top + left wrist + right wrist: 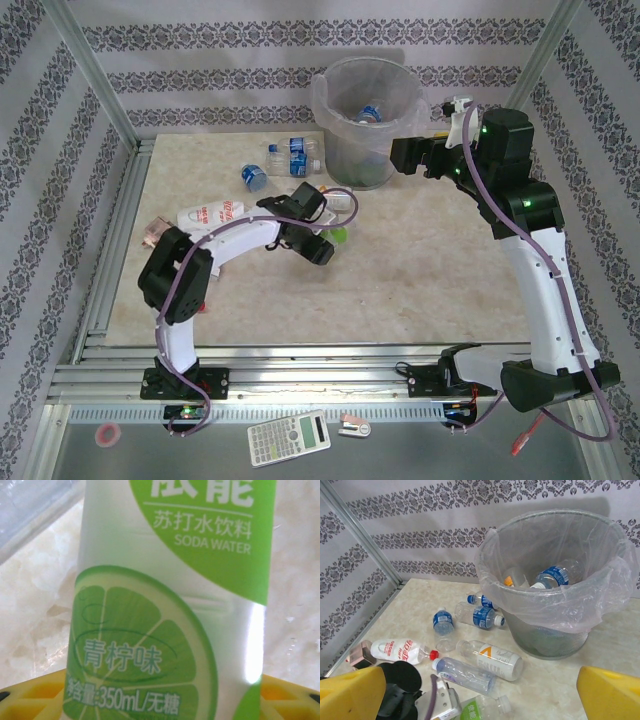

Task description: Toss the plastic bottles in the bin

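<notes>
Left wrist view, green-label bottle (170, 580) between left gripper (162, 700) fingers, grip unclear, right gripper (480, 692) wide open, empty, beside bin (555, 635)

**Three cameras covering one tabletop (430, 290)**
The top camera is looking down from above and behind the arm bases (180, 383); the left wrist camera is looking from close up at a lime soda water bottle (170, 605); the right wrist camera is facing leftwards, sharing the bin (555, 640) with the top view.
</notes>
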